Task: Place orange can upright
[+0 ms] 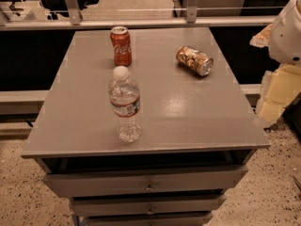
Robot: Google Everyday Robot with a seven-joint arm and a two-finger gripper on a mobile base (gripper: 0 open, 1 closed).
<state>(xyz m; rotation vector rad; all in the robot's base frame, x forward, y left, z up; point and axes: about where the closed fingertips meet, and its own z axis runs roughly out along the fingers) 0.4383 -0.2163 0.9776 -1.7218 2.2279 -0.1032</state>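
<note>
The orange can (194, 60) lies on its side on the grey cabinet top (188, 112), at the back right, with its silver top facing front right. It has a golden-orange body with pale lettering. My gripper is partly in view; a white rounded part of my arm (288, 32) shows at the right edge, above and to the right of the can and apart from it.
A red Coca-Cola can (121, 46) stands upright at the back, left of centre. A clear water bottle (125, 104) with a white cap stands upright in front of it. The cabinet has drawers (146, 182) below. A rail (141, 22) runs behind; my gripper's yellow fingers are at right.
</note>
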